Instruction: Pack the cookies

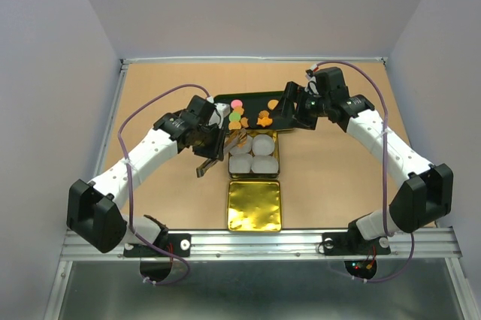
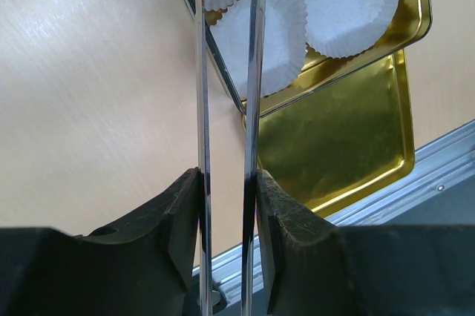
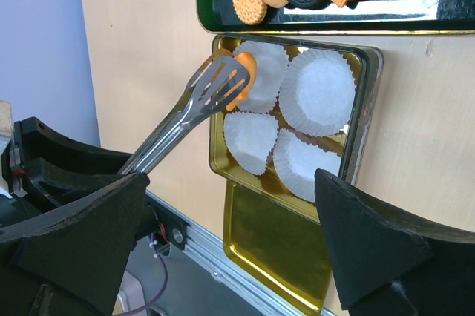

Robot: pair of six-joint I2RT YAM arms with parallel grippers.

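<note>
1. My left gripper [image 2: 228, 205], low in the middle of the left wrist view, is clamped on the two blades of a pair of metal tongs [image 2: 202, 93].
2. In the right wrist view, left of centre and high up, the tongs' slotted tips appear to pinch an orange cookie [image 3: 246, 71] over the edge of the upper-left paper cup [image 3: 269, 71].
3. That cup sits with three more in a gold tin [image 3: 365, 108]. The lid [image 3: 274, 257] lies just below the tin.
4. More cookies [image 3: 249, 1] lie on a black tray [image 3: 415, 15] along the top edge.
5. My right gripper [image 3: 230, 182] hangs above the black tray, its jaws wide apart and empty.
6. To do this well, I should centre the cookie over the cup and lower it close to the paper. Then I should ease the squeeze slowly so the tongs don't flick the cookie or drag the light cup.
</note>
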